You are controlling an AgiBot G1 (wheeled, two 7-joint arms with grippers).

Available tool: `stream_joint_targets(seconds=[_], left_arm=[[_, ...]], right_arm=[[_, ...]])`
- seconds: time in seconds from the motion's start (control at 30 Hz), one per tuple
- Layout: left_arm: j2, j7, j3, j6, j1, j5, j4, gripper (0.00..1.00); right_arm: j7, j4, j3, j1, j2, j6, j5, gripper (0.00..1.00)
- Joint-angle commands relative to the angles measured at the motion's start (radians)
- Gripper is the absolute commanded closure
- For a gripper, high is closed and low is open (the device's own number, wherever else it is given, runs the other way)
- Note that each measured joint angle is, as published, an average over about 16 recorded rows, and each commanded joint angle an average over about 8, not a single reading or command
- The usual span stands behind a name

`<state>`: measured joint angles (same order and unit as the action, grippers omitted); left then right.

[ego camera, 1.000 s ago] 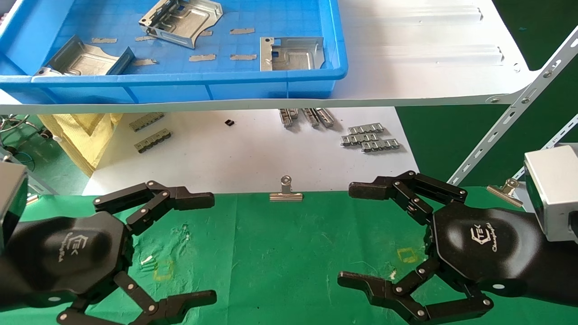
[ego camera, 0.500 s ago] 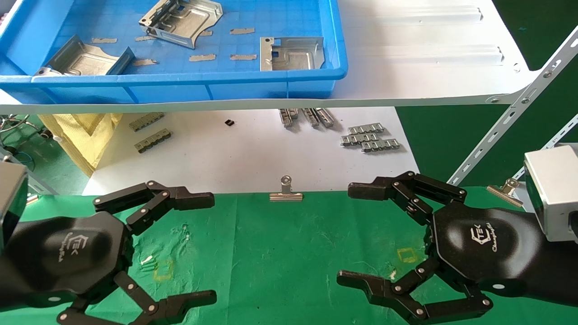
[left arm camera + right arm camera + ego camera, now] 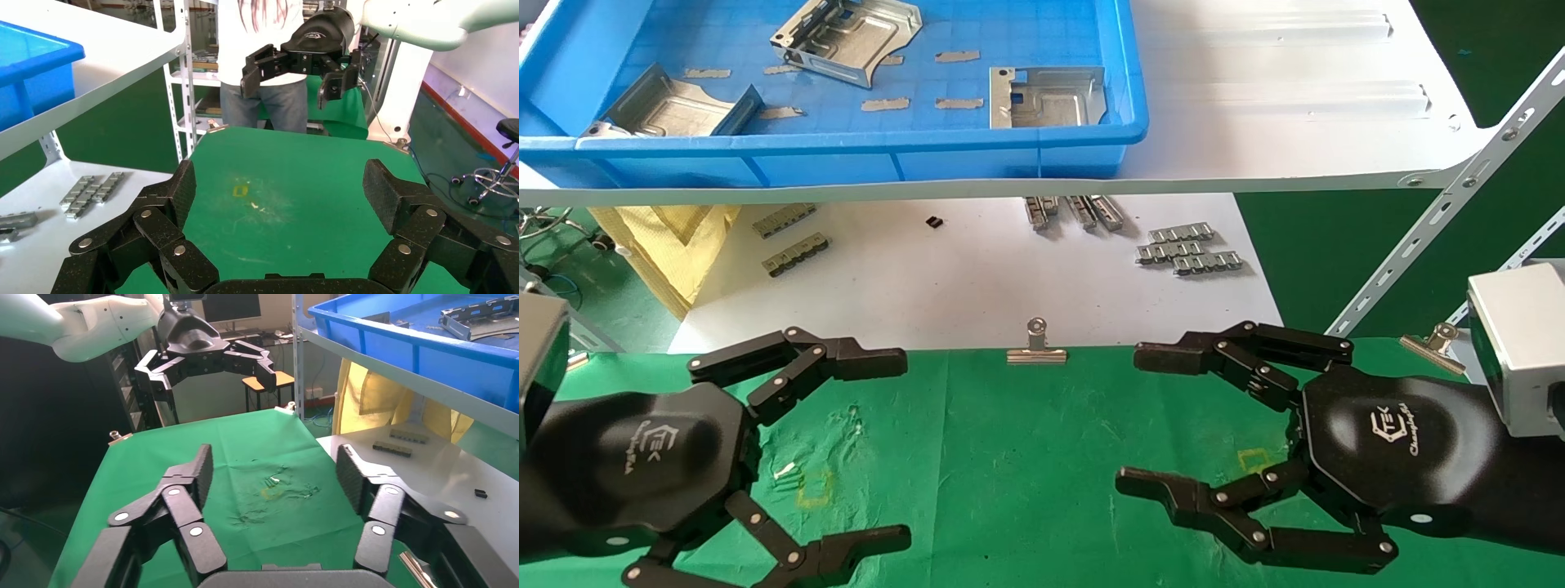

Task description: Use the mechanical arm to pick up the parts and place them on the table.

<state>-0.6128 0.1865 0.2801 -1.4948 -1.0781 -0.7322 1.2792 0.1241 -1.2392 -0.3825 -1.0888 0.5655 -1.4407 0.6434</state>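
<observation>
Three silvery parts lie in a blue bin on the white shelf, beyond both hands. One part also shows in the right wrist view. The table with its green cloth holds no part. My left gripper hovers open over the cloth's left side with nothing in it. My right gripper hovers open over the right side, also with nothing in it. Each wrist view shows the other arm's hand farther off, the right gripper and the left gripper.
Silver binder clips pin the cloth's far edge. Small grey ridged strips lie on the white sheet beyond it. The shelf's edge overhangs that sheet, with a slanted brace at right. A person stands past the table.
The right gripper's fingers have stretched a little to the left and drawn slightly closer together, still open. The left arm has not moved.
</observation>
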Motion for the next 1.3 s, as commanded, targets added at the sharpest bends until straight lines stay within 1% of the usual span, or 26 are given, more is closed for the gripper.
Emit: stream_joint_targets(seconds=[0.03, 0.73, 0.87, 0.97, 1.07, 1.17, 1.3], left_arm=[[0.0, 0.0, 0.0, 0.0, 0.0, 0.0, 0.0, 0.0], [-0.004, 0.0, -0.002, -0.002, -0.002, 0.007, -0.001, 0.0], [-0.015, -0.007, -0.008, -0.009, -0.035, 0.017, -0.026, 0.0], [-0.031, -0.003, -0.005, -0.004, -0.104, -0.002, -0.063, 0.0], [-0.057, 0.026, 0.016, 0.032, -0.217, -0.068, -0.112, 0.0], [-0.099, 0.073, 0.059, 0.096, -0.35, -0.18, -0.177, 0.0], [-0.184, 0.125, 0.138, 0.201, -0.534, -0.372, -0.313, 0.0]], right_arm=[[0.0, 0.0, 0.0, 0.0, 0.0, 0.0, 0.0, 1.0], [0.0, 0.0, 0.0, 0.0, 0.0, 0.0, 0.0, 1.0], [0.0, 0.0, 0.0, 0.0, 0.0, 0.0, 0.0, 1.0], [0.0, 0.0, 0.0, 0.0, 0.0, 0.0, 0.0, 1.0], [0.0, 0.0, 0.0, 0.0, 0.0, 0.0, 0.0, 1.0], [0.0, 0.0, 0.0, 0.0, 0.0, 0.0, 0.0, 1.0], [0.0, 0.0, 0.0, 0.0, 0.0, 0.0, 0.0, 1.0]])
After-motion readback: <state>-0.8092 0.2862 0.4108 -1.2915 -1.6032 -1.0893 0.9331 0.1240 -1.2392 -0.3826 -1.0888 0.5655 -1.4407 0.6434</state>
